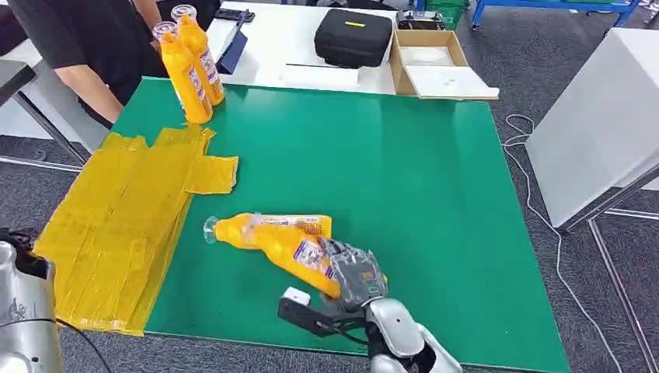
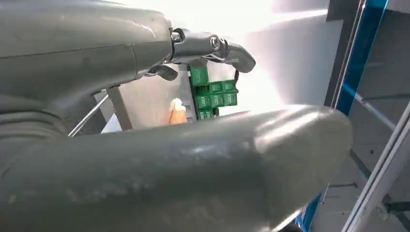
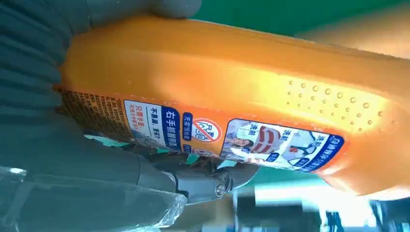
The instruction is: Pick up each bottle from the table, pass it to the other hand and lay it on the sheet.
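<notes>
**Bottle may slip during the lift**

The right hand [image 1: 356, 273] is clamped on the base end of the lying bottle [image 1: 276, 237]; its cap points away from the hand, so it may tilt out. The left hand [image 2: 145, 145] holds nothing, fingers apart.

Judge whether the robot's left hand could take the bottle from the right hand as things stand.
Probably yes, with a reach. The right hand holds the bottle by its base, neck pointing towards the left side, and nothing stands between. The left hand is empty.
</notes>
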{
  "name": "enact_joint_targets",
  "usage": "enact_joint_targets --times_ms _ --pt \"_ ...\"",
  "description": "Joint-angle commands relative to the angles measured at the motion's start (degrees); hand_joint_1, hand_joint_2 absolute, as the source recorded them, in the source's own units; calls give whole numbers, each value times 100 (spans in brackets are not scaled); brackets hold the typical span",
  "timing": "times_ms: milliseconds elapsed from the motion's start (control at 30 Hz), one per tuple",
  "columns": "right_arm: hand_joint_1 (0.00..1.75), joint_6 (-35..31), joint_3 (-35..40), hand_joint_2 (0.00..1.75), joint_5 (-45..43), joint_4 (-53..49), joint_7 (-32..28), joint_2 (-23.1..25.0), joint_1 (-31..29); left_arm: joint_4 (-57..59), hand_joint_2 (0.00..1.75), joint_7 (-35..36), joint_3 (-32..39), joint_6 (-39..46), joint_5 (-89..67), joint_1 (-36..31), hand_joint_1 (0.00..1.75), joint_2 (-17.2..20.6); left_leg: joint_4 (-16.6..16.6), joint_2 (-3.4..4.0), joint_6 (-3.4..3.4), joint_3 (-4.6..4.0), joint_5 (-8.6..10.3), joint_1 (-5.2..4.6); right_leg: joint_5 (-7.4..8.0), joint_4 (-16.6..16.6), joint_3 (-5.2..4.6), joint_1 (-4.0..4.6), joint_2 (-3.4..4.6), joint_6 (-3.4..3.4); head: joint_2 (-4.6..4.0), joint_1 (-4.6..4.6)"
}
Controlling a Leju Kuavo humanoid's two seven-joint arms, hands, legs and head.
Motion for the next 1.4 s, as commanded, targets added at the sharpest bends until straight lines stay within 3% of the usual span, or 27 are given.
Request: enact_joint_targets --times_ms 33,367,533,567,700,900,1000,1200,1400 --pt "175 111 -470 175 -45 -564 -40 169 -237 133 0 19 82 -19 -13 -186 0 -267 9 -13 -29 31 -16 8 -21 8 35 7 -18 -17 0 2" --pt "175 86 -490 175 -19 -635 -53 178 -178 159 0 19 39 -51 -30 -215 0 -303 5 -7 -24 24 -13 6 -16 4 31 5 -11 -15 0 0" --pt "175 40 -760 175 -88 -1177 -98 299 -236 1005 0 19 -557 -517 -153 -928 0 -538 14 -37 -25 10 -7 5 -21 15 16 5 -41 -15 0 0" --pt "175 15 -815 175 -168 -1201 -111 302 -215 1255 175 19 -679 -776 -28 -1100 0 -583 7 -45 -19 2 1 1 -15 8 6 3 -46 -11 0 2" --pt "175 -186 -1008 175 -491 -737 -283 346 -268 1617 175 164 -1120 -1483 608 -1363 0 -750 6 -63 -18 9 5 4 -15 3 17 4 -61 -12 0 0" --pt "175 -251 -1063 175 -703 986 -575 1117 -1261 936 175 1079 -1890 -3296 2346 -539 0 -1094 -3 15 -24 35 -3 -3 10 -5 44 -3 9 -18 0 0" --pt "175 -312 -1003 175 -691 1713 -698 1503 -1682 605 175 1260 -2381 -3413 2802 -287 0 -1169 -1 21 -22 26 0 -3 10 0 35 -3 7 -17 0 0" --pt "175 -218 -795 175 -810 2469 -819 1936 -2192 -12 175 1430 -2721 -3275 3180 8 0 -1015 3 32 -18 7 0 4 14 3 16 1 18 -16 0 0" --pt "175 -172 -846 175 -831 2716 -854 2158 -2508 -255 175 1552 -3183 -3316 3382 285 0 -1036 7 31 -28 15 -5 15 5 9 29 -1 17 -20 0 0"
